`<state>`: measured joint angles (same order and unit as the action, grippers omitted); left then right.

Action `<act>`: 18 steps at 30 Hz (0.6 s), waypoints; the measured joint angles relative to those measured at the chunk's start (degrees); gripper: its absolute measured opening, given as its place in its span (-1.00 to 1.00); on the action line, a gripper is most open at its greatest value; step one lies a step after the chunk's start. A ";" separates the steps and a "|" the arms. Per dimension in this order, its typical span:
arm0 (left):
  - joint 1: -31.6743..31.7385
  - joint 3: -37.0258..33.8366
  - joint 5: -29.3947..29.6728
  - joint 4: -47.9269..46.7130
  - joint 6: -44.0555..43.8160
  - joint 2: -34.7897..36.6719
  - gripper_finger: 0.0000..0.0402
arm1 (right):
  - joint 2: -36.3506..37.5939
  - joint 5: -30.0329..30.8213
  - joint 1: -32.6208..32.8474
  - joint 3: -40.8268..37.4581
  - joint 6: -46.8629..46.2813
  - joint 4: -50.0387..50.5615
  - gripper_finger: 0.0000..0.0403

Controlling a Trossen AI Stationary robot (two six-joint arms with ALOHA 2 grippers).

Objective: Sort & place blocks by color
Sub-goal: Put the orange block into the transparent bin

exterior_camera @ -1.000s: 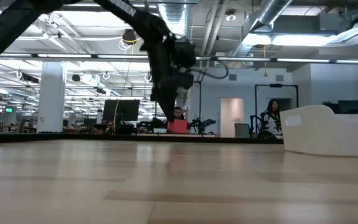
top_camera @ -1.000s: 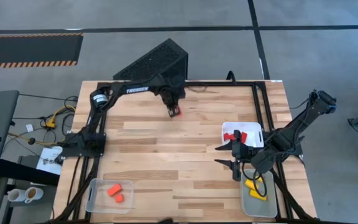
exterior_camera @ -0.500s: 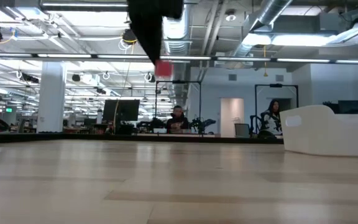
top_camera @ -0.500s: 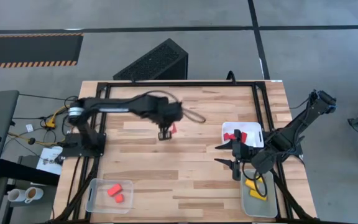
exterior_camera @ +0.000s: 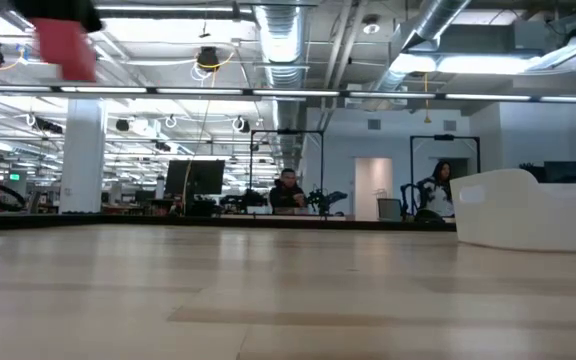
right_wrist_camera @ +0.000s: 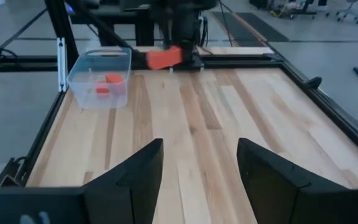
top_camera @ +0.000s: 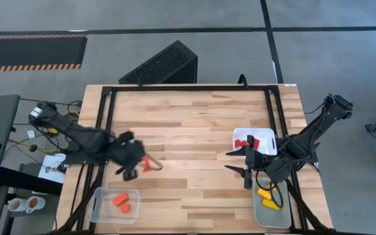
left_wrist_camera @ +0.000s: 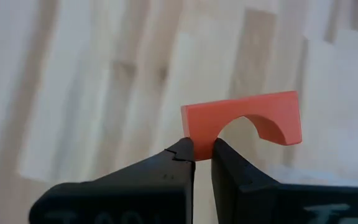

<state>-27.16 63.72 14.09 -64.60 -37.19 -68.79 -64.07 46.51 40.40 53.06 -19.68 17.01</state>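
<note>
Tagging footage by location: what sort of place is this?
Probably an open-plan robotics lab or workshop: exposed ceiling ducts, a person at a monitor, more black equipment frames and a wooden workbench.

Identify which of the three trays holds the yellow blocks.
The tray at the table's near right corner, below the right gripper, holds yellow blocks; the others hold red or orange ones.

Two dark arms [top_camera: 83, 138] — matte black links, tapering black jaws, blue-tipped right elbow.
</note>
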 joint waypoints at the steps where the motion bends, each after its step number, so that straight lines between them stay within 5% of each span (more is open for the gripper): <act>1: -2.56 -1.45 0.12 0.11 -3.25 1.14 -1.00 | 0.00 0.01 -0.24 0.00 0.38 -0.47 0.12; 13: -28.70 -7.69 -1.46 4.04 -29.28 -1.92 -1.00 | 0.00 -0.30 -2.73 0.00 0.70 -2.66 0.12; 18: -33.71 -7.69 -2.10 6.03 -33.53 -7.41 -1.00 | 0.00 -0.30 -3.03 0.00 0.73 -2.94 0.12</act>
<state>-60.87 56.03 11.99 -58.57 -70.72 -76.21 -64.07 46.22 37.38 53.06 -18.95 14.08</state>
